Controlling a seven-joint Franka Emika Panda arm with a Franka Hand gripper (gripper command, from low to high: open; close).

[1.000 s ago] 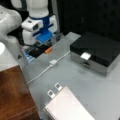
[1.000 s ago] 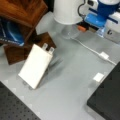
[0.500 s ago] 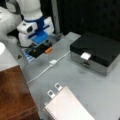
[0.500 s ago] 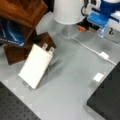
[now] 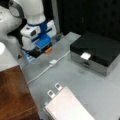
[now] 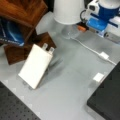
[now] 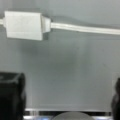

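Gripper (image 7: 67,97) low over grey table (image 7: 75,67), fingers (image 7: 11,95) wide, holding nothing. White cable block (image 7: 23,25) at 11 o'clock, untouched; cable (image 5: 40,73) lies loose.

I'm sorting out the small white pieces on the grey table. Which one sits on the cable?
The white connector block on the white cable, nearest the gripper. The other white piece lies apart, against the black box.
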